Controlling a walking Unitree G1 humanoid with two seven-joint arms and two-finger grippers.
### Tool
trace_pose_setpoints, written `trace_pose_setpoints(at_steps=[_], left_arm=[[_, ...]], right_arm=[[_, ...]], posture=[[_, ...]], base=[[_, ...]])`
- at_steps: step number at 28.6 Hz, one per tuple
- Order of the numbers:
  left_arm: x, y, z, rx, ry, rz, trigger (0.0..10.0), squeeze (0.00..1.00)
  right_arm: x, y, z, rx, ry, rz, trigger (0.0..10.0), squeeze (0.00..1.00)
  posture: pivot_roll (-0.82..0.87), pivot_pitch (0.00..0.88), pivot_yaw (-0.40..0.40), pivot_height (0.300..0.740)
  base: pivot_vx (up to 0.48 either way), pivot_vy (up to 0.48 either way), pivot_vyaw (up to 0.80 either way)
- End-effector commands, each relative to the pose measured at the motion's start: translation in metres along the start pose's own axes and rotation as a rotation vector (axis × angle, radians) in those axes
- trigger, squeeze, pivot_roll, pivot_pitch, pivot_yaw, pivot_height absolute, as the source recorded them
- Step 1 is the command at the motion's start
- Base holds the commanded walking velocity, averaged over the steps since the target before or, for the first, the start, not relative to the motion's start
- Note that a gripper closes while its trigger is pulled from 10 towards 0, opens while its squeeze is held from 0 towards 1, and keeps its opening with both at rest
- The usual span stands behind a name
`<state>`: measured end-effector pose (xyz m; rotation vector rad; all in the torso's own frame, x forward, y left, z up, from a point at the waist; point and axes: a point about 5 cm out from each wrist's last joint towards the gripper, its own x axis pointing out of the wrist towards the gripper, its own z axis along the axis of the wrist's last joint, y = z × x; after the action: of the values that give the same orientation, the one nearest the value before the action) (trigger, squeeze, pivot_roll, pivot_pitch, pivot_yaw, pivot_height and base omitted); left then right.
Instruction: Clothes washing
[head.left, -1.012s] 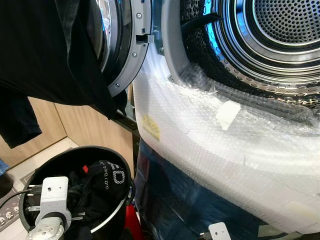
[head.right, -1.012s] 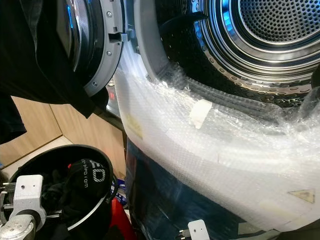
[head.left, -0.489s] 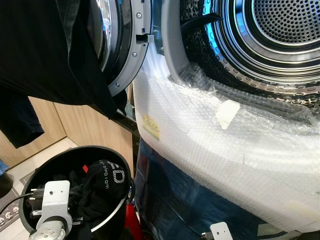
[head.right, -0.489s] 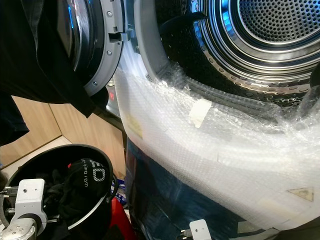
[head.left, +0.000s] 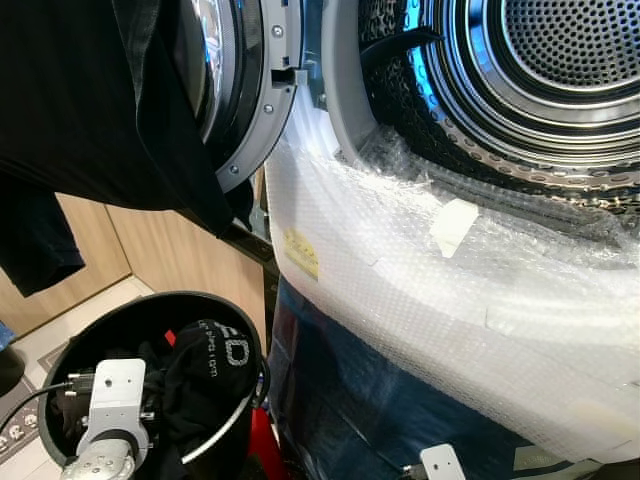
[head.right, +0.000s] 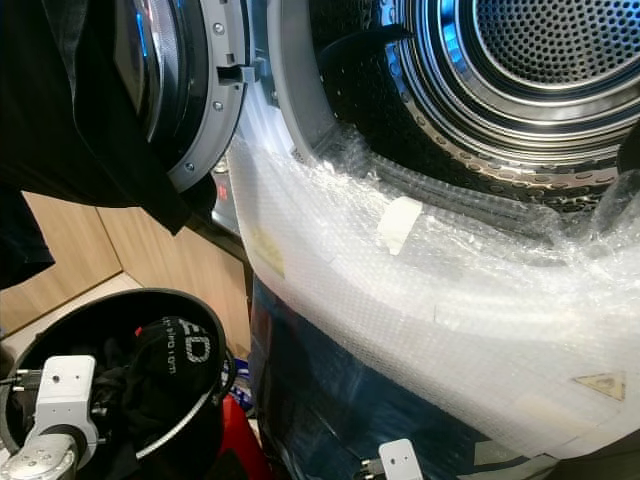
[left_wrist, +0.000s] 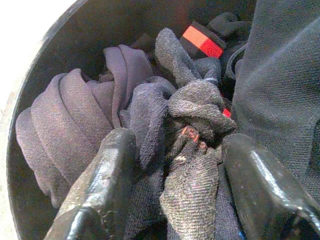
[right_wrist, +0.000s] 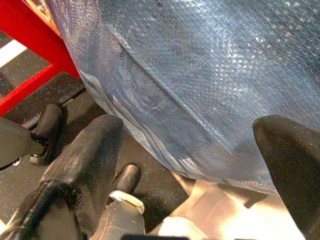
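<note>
Left wrist view: the left end effector (left_wrist: 175, 185) is inside the black bucket (left_wrist: 30, 75), its fingers (left_wrist: 105, 170) spread apart on either side of a bunched dark sock (left_wrist: 192, 150), not yet clamped on it. Around the sock lie other dark clothes (left_wrist: 65, 125), one with a red tag (left_wrist: 201, 41). In the left eye view the bucket stands on the floor at near left, below the open washer door (head.left: 250, 90), over which a black garment (head.left: 90, 110) hangs. The drum (head.left: 560, 60) is at far right, above bubble wrap (head.left: 430, 280). The right end effector (right_wrist: 200, 165) hangs low beside the wrapped washer front (right_wrist: 200, 65), fingers apart, holding nothing.
</note>
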<state>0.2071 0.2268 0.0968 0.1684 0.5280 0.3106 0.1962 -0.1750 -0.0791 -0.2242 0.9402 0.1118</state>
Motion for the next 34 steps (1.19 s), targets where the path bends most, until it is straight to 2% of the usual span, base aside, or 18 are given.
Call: trace_pose_setpoints(at_steps=[1, 4, 5, 6, 20, 21, 22, 34], left_arm=[[0.001, 0.001, 0.0, 0.025, 0.008, 0.013, 10.0, 1.0], [0.002, 0.0, 0.0, 0.036, 0.013, 0.011, 10.0, 1.0], [0.003, 0.0, -0.001, 0.039, 0.019, 0.014, 10.0, 0.97], [0.004, 0.0, -0.002, 0.041, 0.026, 0.017, 10.0, 0.0], [0.013, -0.008, -0.012, 0.059, 0.061, -0.019, 10.0, 0.0], [0.014, -0.009, -0.012, 0.058, 0.06, -0.021, 5.7, 0.0], [0.015, -0.011, -0.012, 0.058, 0.058, -0.027, 0.0, 0.0], [0.017, -0.017, -0.008, 0.069, 0.027, -0.047, 0.0, 0.0]], right_arm=[[-0.001, -0.002, -0.003, 0.002, 0.005, -0.005, 10.0, 0.0], [-0.001, -0.002, -0.003, 0.001, 0.002, -0.007, 10.0, 0.0], [-0.001, -0.002, -0.002, 0.0, 0.002, -0.007, 10.0, 0.0], [-0.001, -0.002, -0.002, -0.001, 0.001, -0.006, 10.0, 0.0], [-0.002, -0.003, -0.007, -0.013, 0.006, -0.005, 10.0, 0.0], [-0.002, -0.004, -0.008, -0.013, 0.007, -0.006, 10.0, 0.0], [-0.002, -0.005, -0.009, -0.013, 0.008, -0.007, 10.0, 0.0], [-0.002, -0.004, -0.01, -0.018, 0.011, -0.003, 10.0, 0.0]], posture=[[0.34, 0.016, -0.052, 0.74], [0.33, 0.016, -0.054, 0.74], [0.33, 0.016, -0.054, 0.74], [0.33, 0.017, -0.055, 0.74], [0.29, 0.0, -0.045, 0.74], [0.28, 0.0, -0.043, 0.74], [0.28, 0.0, -0.043, 0.74], [0.27, 0.0, -0.04, 0.74]], base=[[0.0, 0.0, 0.0], [0.0, 0.0, 0.0], [0.0, 0.0, 0.0], [0.0, 0.0, 0.0], [0.0, 0.0, 0.0], [0.0, 0.0, 0.0], [0.0, 0.0, 0.0], [0.0, 0.0, 0.0]])
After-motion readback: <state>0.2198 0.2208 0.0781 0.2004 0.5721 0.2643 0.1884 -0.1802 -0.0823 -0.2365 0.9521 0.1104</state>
